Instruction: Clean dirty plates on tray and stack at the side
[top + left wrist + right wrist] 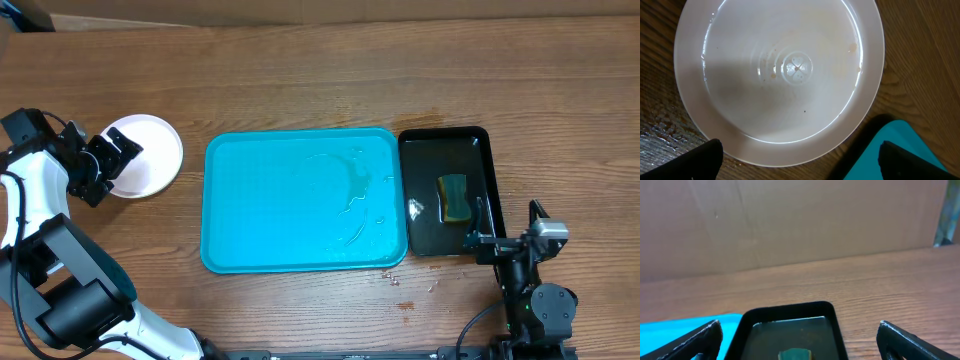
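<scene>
A white plate [150, 155] sits on bare wood near the counter's left edge, well apart from the turquoise tray [260, 200] at mid-counter. Whether other plates lie under it cannot be told. The left gripper [105, 165] hangs over the plate's rim, jaws wide apart, empty. Just beside the tray's right side stands a black tray [445, 132] holding a green sponge [455, 197]. The right gripper [485, 240], spread wide and empty, hovers at the black tray's near edge. The plate's moulded centre stamp is unreadable. Water streaks the turquoise tray. The wooden counter [300, 80] meets a cardboard wall [790, 220] at its far edge.
</scene>
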Controlling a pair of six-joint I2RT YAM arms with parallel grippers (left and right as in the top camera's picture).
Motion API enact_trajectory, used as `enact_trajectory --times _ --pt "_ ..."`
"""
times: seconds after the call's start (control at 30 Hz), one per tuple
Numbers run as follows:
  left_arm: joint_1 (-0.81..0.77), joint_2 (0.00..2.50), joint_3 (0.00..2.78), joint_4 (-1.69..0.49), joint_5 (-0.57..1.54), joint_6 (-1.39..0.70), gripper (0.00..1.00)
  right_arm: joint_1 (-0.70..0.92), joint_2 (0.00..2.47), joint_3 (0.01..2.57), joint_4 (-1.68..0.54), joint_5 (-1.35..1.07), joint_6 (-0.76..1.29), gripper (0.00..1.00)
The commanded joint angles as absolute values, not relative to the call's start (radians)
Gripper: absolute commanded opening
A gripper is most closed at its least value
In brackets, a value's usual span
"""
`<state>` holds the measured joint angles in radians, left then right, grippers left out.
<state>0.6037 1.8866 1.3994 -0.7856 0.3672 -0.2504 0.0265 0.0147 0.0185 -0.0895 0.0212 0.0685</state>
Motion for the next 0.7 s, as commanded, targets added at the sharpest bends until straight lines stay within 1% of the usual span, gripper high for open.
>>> enact_trajectory --times 0.0,0.67 --pt "0.601 1.851 1.41 -0.786 0.378 -0.224 1.0 0.022 0.003 0.007 -0.083 -0.018 -0.014 1.0" --pt "0.602 1.851 1.41 -0.786 0.378 -0.224 1.0 0.022 0.003 0.008 -0.084 -0.017 -0.03 1.0"
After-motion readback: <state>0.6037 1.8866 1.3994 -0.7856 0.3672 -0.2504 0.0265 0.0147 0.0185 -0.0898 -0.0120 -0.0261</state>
